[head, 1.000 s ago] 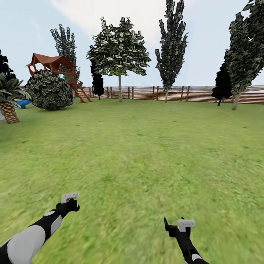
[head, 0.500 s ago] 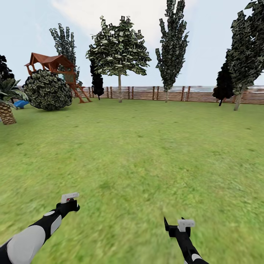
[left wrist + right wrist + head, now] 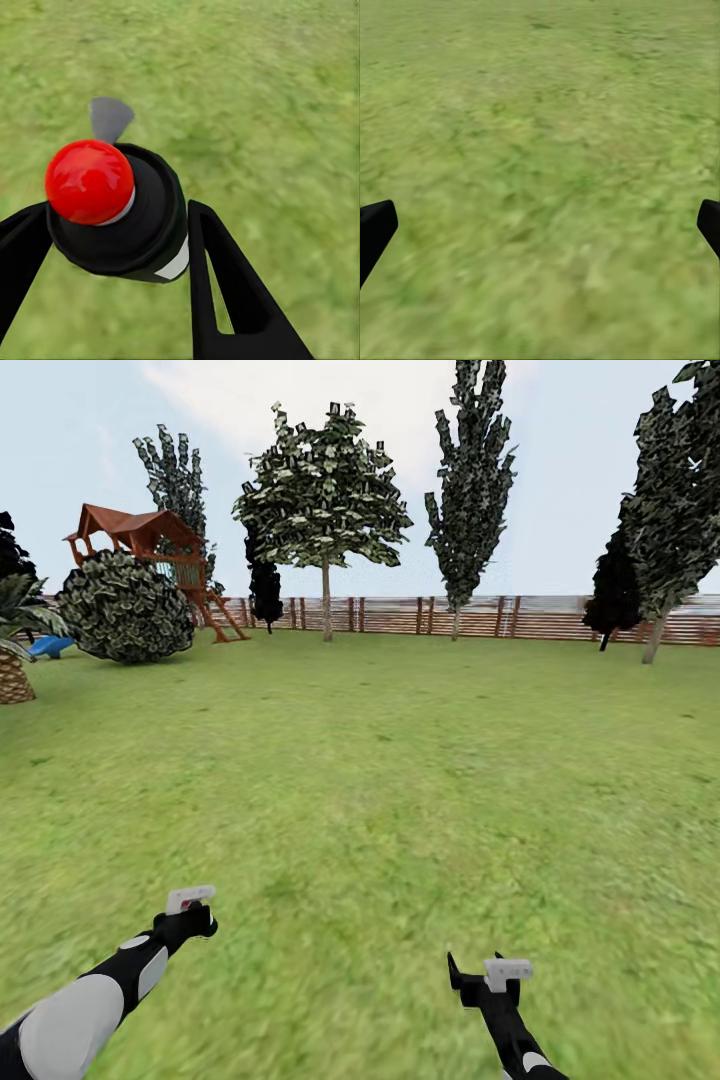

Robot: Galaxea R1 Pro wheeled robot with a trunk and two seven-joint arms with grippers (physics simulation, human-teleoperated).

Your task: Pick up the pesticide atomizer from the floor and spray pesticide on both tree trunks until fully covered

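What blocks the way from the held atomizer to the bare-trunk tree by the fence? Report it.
Nothing visible does. The left gripper holds the pesticide atomizer, and open lawn runs to the tree trunk. The round bush stands well off to the left.

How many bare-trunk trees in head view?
3: one tree at the fence, centre-left; one tall tree right of centre; one tree at the right edge. More may lie outside the frame.
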